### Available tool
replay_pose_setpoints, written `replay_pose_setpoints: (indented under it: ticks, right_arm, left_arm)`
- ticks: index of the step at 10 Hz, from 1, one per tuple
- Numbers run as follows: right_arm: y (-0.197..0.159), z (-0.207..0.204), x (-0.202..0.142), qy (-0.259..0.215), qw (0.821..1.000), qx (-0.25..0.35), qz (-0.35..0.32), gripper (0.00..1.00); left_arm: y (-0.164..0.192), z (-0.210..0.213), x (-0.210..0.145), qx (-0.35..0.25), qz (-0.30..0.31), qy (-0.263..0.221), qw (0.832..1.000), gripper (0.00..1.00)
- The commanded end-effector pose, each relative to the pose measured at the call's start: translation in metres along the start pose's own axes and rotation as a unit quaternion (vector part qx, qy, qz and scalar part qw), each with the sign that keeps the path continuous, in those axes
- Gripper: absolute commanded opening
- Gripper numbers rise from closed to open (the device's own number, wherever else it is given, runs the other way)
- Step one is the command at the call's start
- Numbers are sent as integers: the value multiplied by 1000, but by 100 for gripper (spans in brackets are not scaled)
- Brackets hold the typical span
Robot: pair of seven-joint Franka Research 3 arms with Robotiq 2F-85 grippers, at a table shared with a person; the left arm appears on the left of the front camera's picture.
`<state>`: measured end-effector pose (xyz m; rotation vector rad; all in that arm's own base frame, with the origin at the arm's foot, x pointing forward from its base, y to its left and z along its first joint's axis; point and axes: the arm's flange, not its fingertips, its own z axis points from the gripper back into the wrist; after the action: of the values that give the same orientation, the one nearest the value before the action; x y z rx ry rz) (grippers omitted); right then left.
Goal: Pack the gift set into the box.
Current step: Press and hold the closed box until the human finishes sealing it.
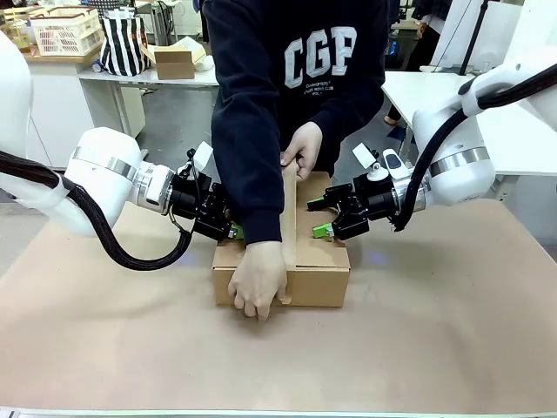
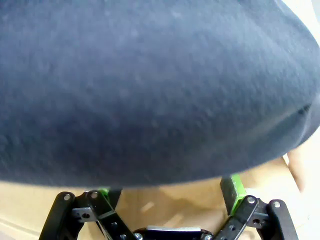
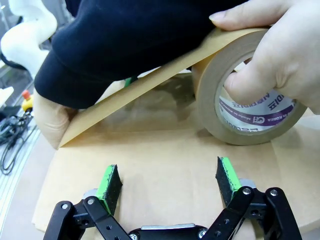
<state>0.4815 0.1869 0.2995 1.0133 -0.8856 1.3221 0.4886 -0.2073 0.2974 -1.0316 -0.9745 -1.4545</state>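
Hand presses tape onto closed box.

a robotics lab workspace

the place looked like a lab: two white robot arms flanked a brown-covered work table, with white benches behind, a plastic basket, a striped bag and loose cables beside the table.

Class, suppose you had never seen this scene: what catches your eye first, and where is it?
The person leaning over mid-table, stretching brown tape along the closed box from a tape roll. Either side, the open left end effector and right end effector press the lid.
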Motion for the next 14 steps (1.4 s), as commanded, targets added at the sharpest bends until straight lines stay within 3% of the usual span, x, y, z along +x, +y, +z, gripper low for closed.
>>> replay_pose_setpoints:
  ticks: [1, 14]
  right_arm:
    - [0, -1, -2, 4, 1000, -1, -2, 100]
    - [0, -1, -2, 4, 1000, -1, -2, 100]
  left_arm:
    - [-2, 0, -4, 4, 1, -2, 1000, 100]
    - [-2, 0, -4, 4, 1, -2, 1000, 100]
